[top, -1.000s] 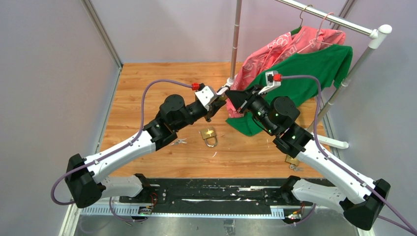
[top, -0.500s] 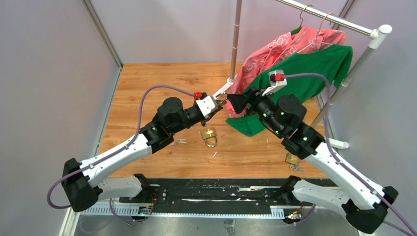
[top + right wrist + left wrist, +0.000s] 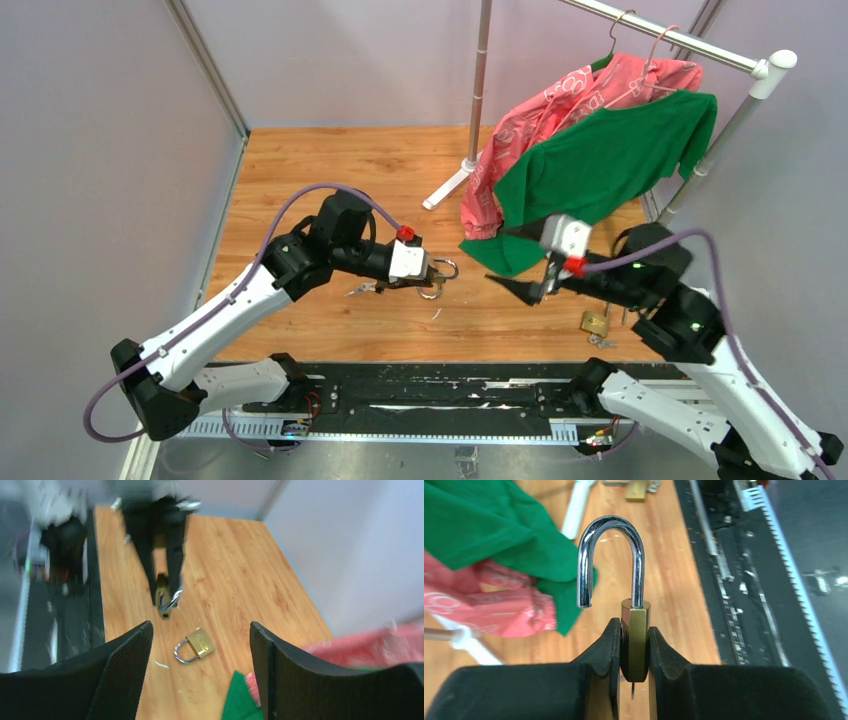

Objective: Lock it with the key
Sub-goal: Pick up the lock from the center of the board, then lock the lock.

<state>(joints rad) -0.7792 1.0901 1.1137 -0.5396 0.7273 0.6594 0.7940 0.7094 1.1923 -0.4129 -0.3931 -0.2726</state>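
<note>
Wooden tabletop (image 3: 300, 170) below; my right gripper (image 3: 201, 625) hangs spread wide and empty at three o'clock of my left gripper (image 3: 634, 630), which clamps the brass padlock (image 3: 635, 625) near mid-tabletop (shackle (image 3: 583, 565) sprung open, pointing three o'clock).

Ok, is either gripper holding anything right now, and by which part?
The left gripper clamps the brass padlock with the open steel shackle by its body, shackle free. The right gripper is open and empty.

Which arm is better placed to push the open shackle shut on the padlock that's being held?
Probably the right. The left hand is shut on the padlock body, its shackle open, so it is occupied. The right hand is open, empty, and faces that padlock.
</note>
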